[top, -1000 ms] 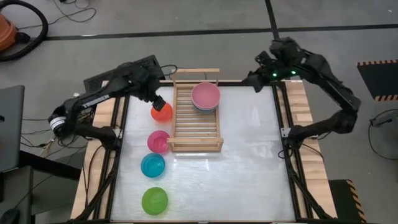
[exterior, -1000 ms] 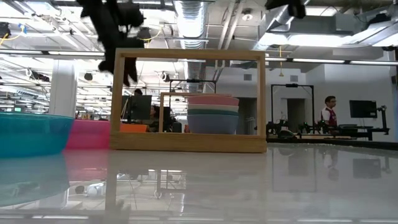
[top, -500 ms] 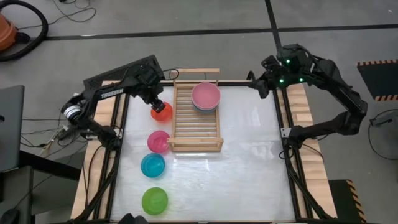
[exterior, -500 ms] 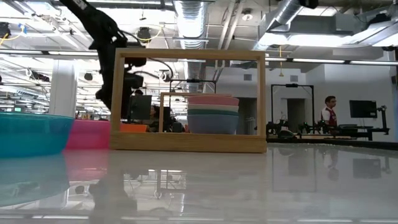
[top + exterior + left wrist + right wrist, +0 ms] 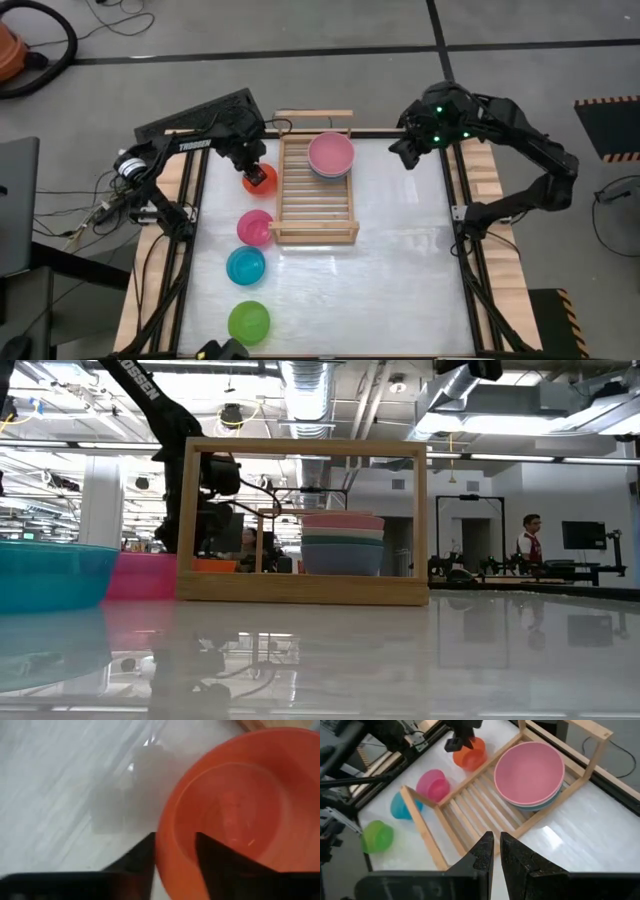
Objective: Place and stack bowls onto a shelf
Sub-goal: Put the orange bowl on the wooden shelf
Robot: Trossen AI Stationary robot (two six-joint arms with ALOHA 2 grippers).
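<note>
The orange-red bowl (image 5: 260, 179) (image 5: 235, 810) sits upright on the table, left of the shelf's far end. My left gripper (image 5: 254, 168) (image 5: 174, 855) is open and comes down over its rim, one finger outside the wall and one inside the bowl. The wooden slatted shelf (image 5: 315, 205) carries a stack of larger bowls (image 5: 342, 543) at its far end, pink on top (image 5: 331, 154) (image 5: 529, 770). Magenta (image 5: 254, 228), cyan (image 5: 245, 266) and lime green (image 5: 249, 322) bowls stand in a row left of the shelf. My right gripper (image 5: 403, 150) (image 5: 496, 851) is shut, hovering above the table's far right part. My left gripper touches nothing that I can be sure of. The outer finger (image 5: 142, 857) stands close against the orange-red bowl's outer wall (image 5: 162, 845); I cannot tell whether it touches. A gap shows between the inner finger (image 5: 212, 855) and the wall. My right gripper touches nothing.
The shelf's tall end frame (image 5: 305, 450) stands at its near end, and a second bar (image 5: 313, 115) at the far end. White tabletop (image 5: 400, 260) lies right of the shelf. Beyond the table, a person (image 5: 530, 540) stands far off in the room.
My left gripper has come down onto the orange-red bowl's rim. My right arm has barely moved and still hovers near the far right corner. The bowls have stayed in place.
</note>
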